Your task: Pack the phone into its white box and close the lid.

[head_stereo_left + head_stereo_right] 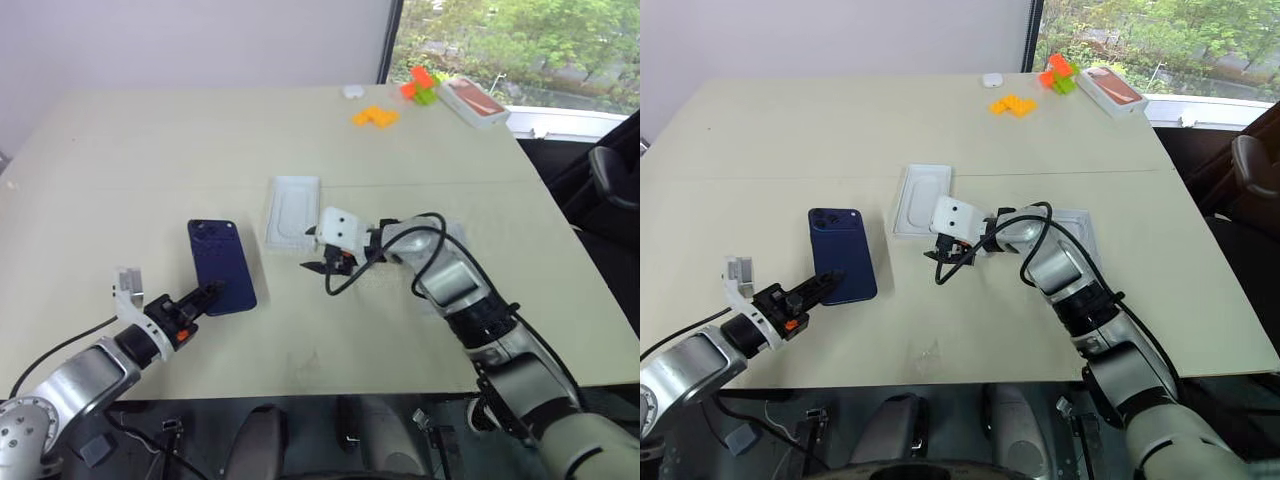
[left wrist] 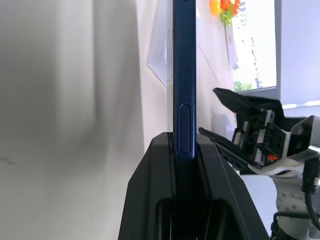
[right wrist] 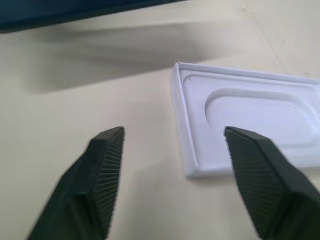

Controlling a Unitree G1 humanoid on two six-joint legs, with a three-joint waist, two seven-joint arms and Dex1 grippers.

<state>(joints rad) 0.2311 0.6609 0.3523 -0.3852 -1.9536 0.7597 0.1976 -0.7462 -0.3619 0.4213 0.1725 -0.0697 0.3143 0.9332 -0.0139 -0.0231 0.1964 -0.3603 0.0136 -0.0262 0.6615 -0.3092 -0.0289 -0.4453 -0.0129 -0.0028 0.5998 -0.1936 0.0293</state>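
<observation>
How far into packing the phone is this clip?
Early. Done: the left gripper has the phone clamped by one end. In hand: the right gripper is open beside the white tray with an oval recess. Left: seating the phone in its box and closing the lid.

The left arm reaches in over the tabletop's near edge, its left gripper (image 1: 212, 292) clamped on the phone (image 1: 221, 265) by the near end. The right arm bends across mid-tabletop, the right gripper (image 3: 172, 150) with fingers spread apart, holding nothing.
</observation>
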